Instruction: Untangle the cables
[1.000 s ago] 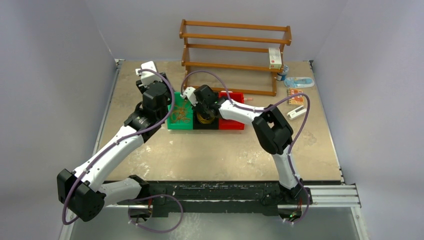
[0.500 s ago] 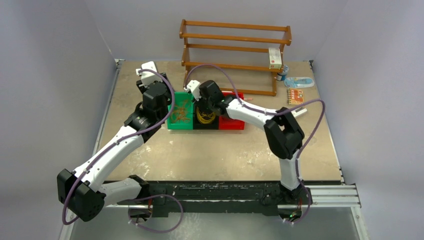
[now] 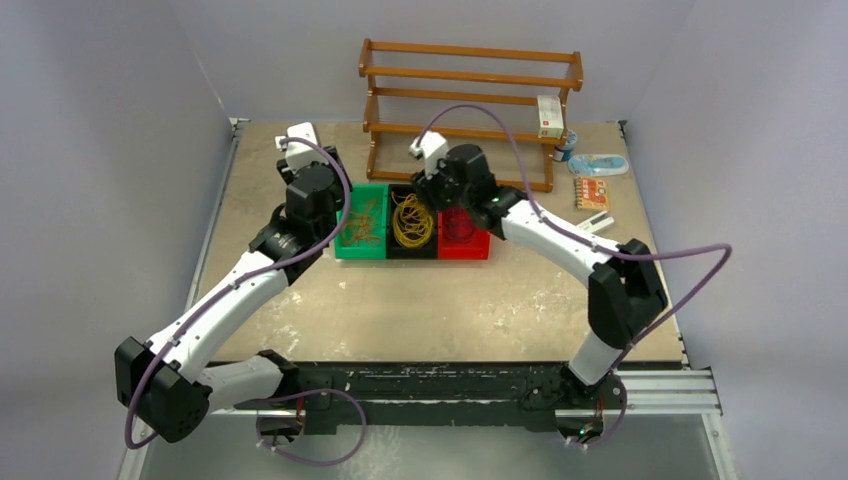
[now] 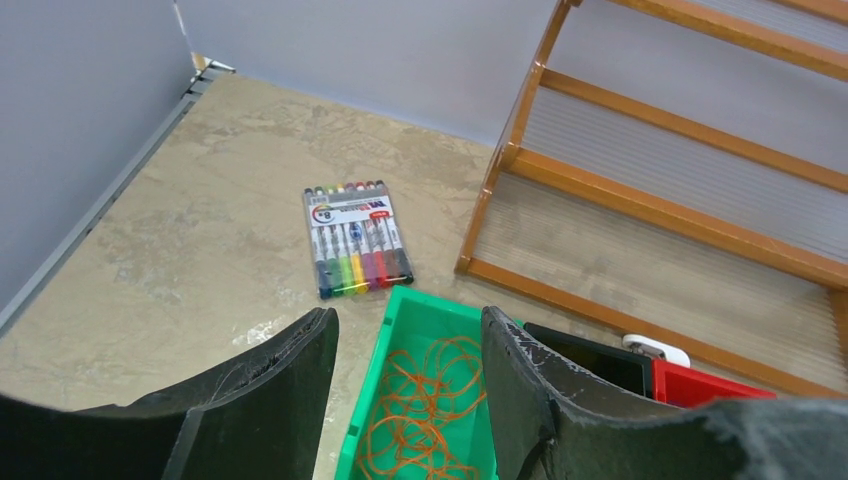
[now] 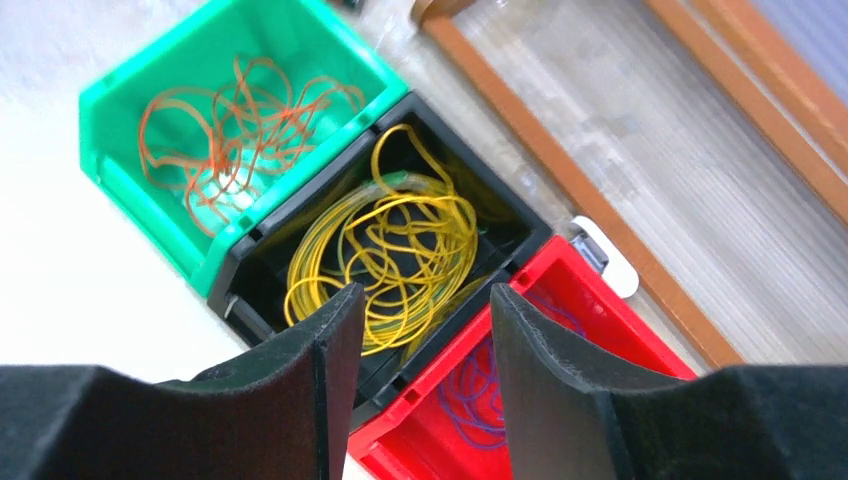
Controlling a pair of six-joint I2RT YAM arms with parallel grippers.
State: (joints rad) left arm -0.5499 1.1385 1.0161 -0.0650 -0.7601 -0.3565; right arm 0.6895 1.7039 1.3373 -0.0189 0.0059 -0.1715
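Observation:
Three bins stand side by side mid-table. The green bin (image 3: pixel 347 243) holds orange cables (image 3: pixel 366 222). The black bin (image 3: pixel 412 250) holds yellow cables (image 3: pixel 411 219). The red bin (image 3: pixel 466 250) holds purple cables (image 3: pixel 459 228). My left gripper (image 4: pixel 408 316) is open and empty above the green bin's (image 4: pixel 362 425) back-left corner, with the orange cables (image 4: pixel 430 410) below it. My right gripper (image 5: pixel 425 292) is open and empty above the wall between the black bin (image 5: pixel 236 268) and the red bin (image 5: pixel 600 300). Yellow cables (image 5: pixel 400 240) and purple cables (image 5: pixel 470 385) lie beneath it.
A wooden rack (image 3: pixel 470 100) stands just behind the bins with a small box (image 3: pixel 550 115) on it. A marker pack (image 4: pixel 355 240) lies left of the rack. Small packets (image 3: pixel 598 165) and a white item (image 3: pixel 592 227) lie at the right. A white object (image 5: pixel 605 265) sits behind the red bin.
My right gripper has risen out of the black bin and moved right and back towards the red bin, uncovering the yellow cables. The left arm has not moved.

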